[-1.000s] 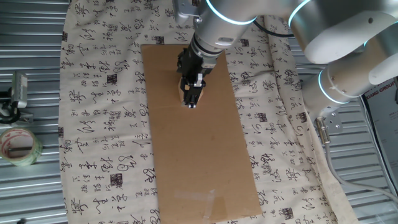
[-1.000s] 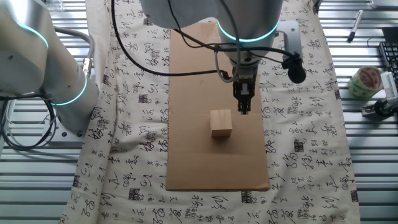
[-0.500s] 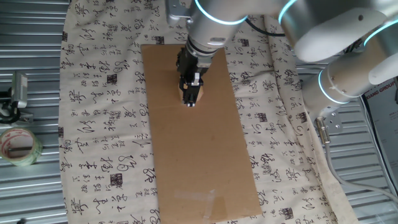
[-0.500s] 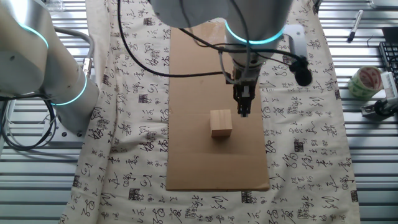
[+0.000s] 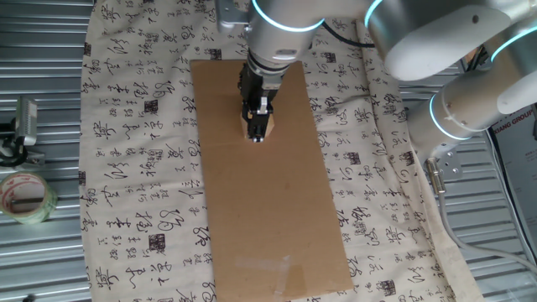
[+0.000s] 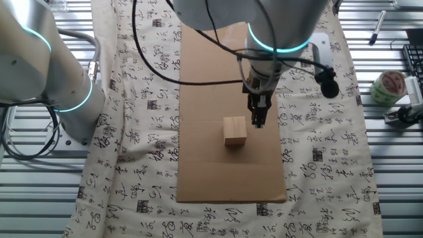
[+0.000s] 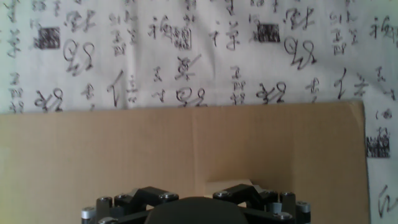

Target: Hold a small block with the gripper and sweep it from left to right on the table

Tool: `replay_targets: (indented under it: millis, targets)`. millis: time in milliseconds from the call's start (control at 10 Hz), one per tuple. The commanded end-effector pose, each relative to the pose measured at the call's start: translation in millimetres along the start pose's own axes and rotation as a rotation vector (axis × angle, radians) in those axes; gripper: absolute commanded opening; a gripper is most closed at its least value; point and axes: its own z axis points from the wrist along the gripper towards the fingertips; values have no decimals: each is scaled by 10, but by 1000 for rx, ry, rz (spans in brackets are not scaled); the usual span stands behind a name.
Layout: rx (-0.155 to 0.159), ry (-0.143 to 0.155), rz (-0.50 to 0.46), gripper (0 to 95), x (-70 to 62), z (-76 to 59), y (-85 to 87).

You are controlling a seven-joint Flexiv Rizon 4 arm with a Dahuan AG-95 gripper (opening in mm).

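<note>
Pointing straight down, the hand hangs well above the small block and slightly to one side, fingers wide open, empty.

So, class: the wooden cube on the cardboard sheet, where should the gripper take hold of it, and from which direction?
Grip the small block across two opposite side faces, coming straight down from above. It sits flat and upright on the cardboard with its top free. The gripper hangs well above it and slightly to one side, so it likely must shift over first.

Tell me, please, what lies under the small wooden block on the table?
The small block rests on the brown cardboard sheet, which lies over the calligraphy-printed cloth. Whatever sits beneath the cardboard right under the block is covered and cannot be seen.
</note>
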Motion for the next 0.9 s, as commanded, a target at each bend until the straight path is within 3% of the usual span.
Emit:
replay_targets:
  millis: [100, 900]
  targets:
    - [2, -2, -6, 950, 40, 0, -31]
    - [8, -20, -18, 950, 181, 112, -192]
